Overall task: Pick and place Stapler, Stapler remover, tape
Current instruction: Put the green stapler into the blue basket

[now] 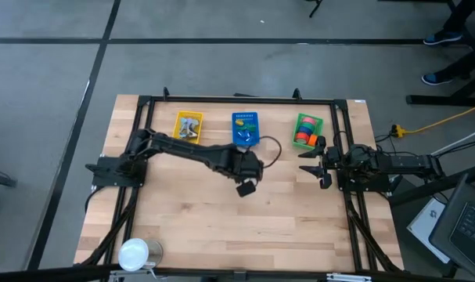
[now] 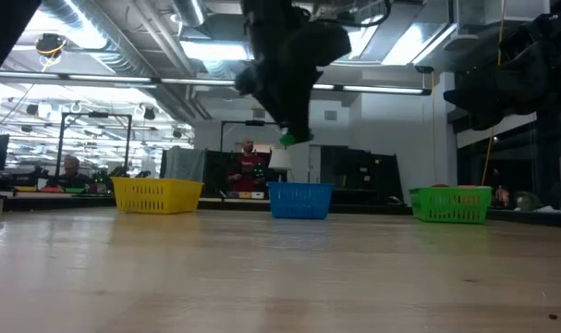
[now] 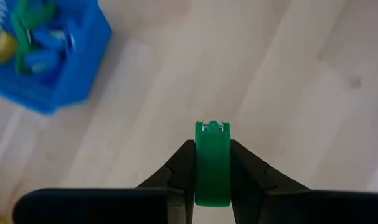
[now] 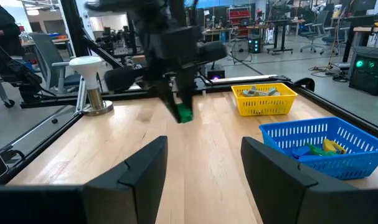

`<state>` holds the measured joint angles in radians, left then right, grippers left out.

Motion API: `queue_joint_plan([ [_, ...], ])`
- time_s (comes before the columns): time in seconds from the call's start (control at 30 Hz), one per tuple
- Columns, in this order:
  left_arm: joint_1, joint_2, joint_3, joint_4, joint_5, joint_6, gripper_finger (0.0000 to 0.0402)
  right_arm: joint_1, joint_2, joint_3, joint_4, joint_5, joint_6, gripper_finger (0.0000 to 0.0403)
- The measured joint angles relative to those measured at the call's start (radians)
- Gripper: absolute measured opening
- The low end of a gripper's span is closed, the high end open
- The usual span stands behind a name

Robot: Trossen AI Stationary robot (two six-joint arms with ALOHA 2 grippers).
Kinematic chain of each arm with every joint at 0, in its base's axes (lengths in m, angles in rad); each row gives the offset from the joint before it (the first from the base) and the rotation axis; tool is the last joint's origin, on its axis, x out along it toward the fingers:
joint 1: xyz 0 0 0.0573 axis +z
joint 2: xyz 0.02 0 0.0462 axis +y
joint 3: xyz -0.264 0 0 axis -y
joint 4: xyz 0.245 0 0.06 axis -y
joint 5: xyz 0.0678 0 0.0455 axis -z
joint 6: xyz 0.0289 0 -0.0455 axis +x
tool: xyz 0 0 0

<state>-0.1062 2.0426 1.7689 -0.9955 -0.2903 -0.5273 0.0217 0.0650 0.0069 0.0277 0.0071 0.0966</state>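
Observation:
My left gripper hangs over the middle of the table, shut on a small green elongated stapler remover, which also shows in the low view as the green piece high above the wood. The blue basket, holding blue, green and yellow pieces, stands at the far edge just beyond it. The tape rolls, orange and red, lie in the green basket at the far right. My right gripper waits open at the table's right edge, with its fingers spread and nothing between them. My left gripper pinches the green stapler remover between its two fingers, one on each long side. The piece lies along the fingers and its end sticks out past their tips. The fingers point down and it is lifted clear of the table.
A yellow basket with grey metal things stands at the far left. A white round stand sits at the near left corner. Black frame rails run around the table. Bare wood spreads over the near half.

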Motion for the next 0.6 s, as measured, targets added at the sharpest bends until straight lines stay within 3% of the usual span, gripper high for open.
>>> queue_joint_plan([
  [0.6, 0.22, 0.001, 0.001, 0.191, 0.024, 0.209, 0.0058, 0.0, 0.0, 0.0, 0.0, 0.0, 0.0, 0.021],
])
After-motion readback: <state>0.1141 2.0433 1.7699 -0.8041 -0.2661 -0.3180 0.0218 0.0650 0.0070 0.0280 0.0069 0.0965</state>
